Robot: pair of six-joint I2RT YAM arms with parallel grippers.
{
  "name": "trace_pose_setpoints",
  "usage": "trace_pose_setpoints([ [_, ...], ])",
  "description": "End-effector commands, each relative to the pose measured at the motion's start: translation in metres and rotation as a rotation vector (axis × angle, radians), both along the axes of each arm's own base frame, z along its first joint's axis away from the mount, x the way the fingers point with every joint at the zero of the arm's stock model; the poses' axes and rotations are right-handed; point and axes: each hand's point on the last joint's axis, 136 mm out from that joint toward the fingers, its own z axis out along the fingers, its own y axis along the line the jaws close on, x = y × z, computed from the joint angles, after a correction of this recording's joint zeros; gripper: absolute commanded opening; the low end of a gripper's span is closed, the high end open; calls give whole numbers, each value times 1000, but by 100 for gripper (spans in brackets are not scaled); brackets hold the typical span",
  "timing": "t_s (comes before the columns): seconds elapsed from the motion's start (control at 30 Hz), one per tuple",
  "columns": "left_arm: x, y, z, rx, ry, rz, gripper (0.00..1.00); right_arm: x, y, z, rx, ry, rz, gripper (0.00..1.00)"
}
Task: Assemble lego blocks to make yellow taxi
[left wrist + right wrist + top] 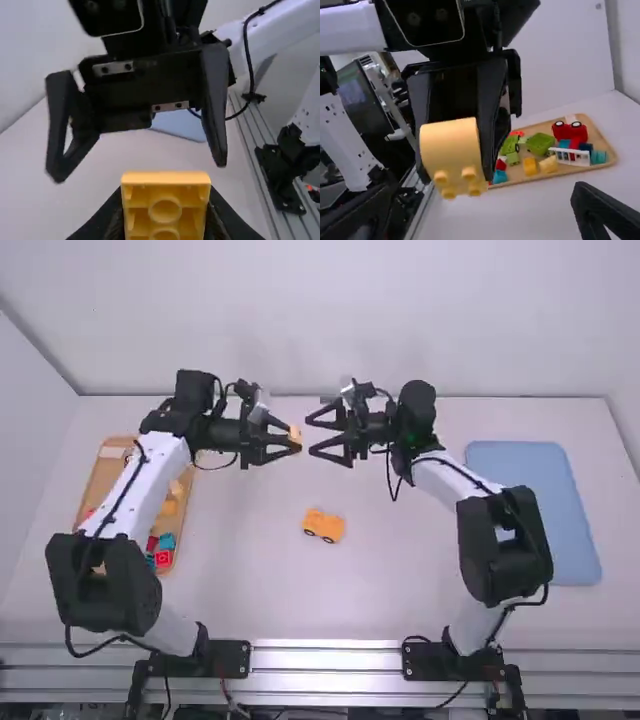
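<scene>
In the high view my left gripper (283, 439) holds a yellow block (295, 435) above the table, left of the middle. My right gripper (325, 434) faces it from the right with its fingers apart and nothing between them. The left wrist view shows the yellow block (166, 200), its hollow underside visible, clamped by the left gripper (165, 215). Seen from the right wrist view, the block (453, 152) has a rounded side and studs, some way beyond the right gripper (482, 215). An orange-yellow wheeled car body (323, 524) rests on the table, nearer the arm bases.
A wooden tray (92, 490) of loose colored blocks lies at the left, partly under the left arm; the right wrist view shows green, red, white, yellow and teal pieces in it. A blue tray (533, 510) lies at the right. Both grippers are close together above the table.
</scene>
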Motion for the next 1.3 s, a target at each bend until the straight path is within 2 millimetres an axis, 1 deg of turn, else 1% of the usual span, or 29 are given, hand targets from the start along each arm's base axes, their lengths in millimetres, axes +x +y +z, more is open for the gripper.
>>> trace_pose_setpoints([
  [0.0,-2,-2,10,-28,44,5,2,2,-1,6,7,-33,10,96],
  [0.03,3,-1,14,-37,64,23,2,2,-1,5,6,-29,9,96],
  [0.17,13,0,23,-57,83,47,2,-5,3,2,12,-75,32,93],
  [0.27,12,-5,27,-67,88,33,2,-5,9,3,15,-72,23,93],
  [0.43,10,-9,27,-67,90,24,2,-5,12,4,18,-78,16,90],
  [0.5,10,-9,25,-68,91,24,2,2,13,5,22,-77,-22,87],
  [0.73,9,-11,18,-68,87,17,2,9,14,7,26,-59,-65,76],
  [0.77,9,-11,18,-70,91,18,2,11,15,8,26,-44,-79,72],
  [0.9,12,-11,20,-77,99,24,2,9,15,9,31,-62,-69,66],
  [1.13,16,-12,27,-92,98,31,2,9,15,9,30,-60,-67,65],
  [1.27,11,-13,31,-109,93,-3,2,10,15,9,31,-62,-70,63],
])
